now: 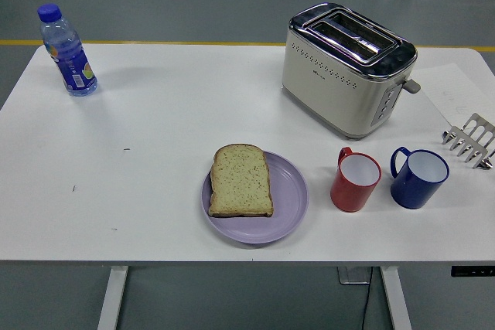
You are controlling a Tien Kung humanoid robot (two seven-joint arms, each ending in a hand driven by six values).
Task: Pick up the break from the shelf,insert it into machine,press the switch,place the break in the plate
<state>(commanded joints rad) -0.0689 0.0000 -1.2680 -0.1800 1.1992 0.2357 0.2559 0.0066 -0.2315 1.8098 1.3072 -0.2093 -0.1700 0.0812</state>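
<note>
Lying flat on the purple plate near the worktop's front edge, the bread slice looks delivered; neither robot hand is in view, so their state cannot be told. Judging by the empty toaster and bare rack, the last step seems done and no further move is called for

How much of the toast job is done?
It looks finished. The bread lies flat on the purple plate, the toaster slots look empty, and the metal rack holds no slice. No robot hand is in view, so nothing is in hand and nothing seems left to do.
</note>
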